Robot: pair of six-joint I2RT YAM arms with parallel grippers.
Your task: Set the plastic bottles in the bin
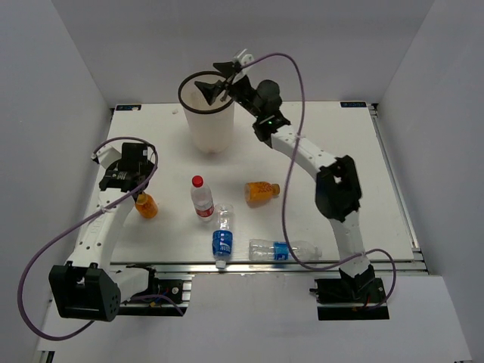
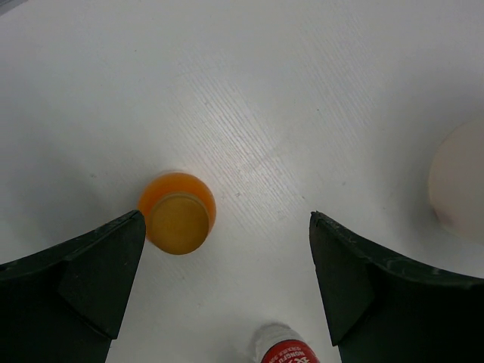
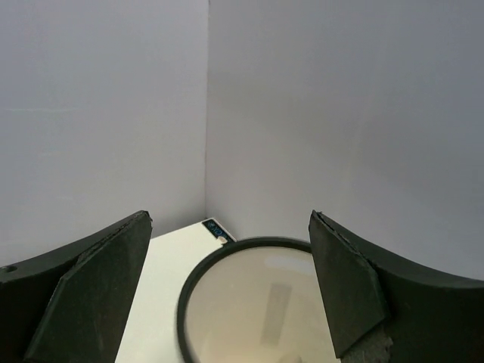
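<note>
With the right pincer [image 3: 229, 221] spread empty over the bin [image 1: 210, 134] at the table's [image 1: 344, 140] far edge, the left pincer [image 2: 227, 221] hangs released above the upright orange bottle [image 2: 177, 212] near the left edge, off-centre, so a descending finger could topple it and send it rolling.

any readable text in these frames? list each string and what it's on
"NONGFU" (likely; tiny, cut off by the frame edge): white letters on red, on the red-capped bottle, left wrist view.
Same bottle's label, top view: too small to read.
Label of the centre blue-label bottle: too small.
Label of the right blue-label bottle: too small.
Teal corner sticker on the table: blurred, unreadable.
Orange bottles: no text visible.
</note>
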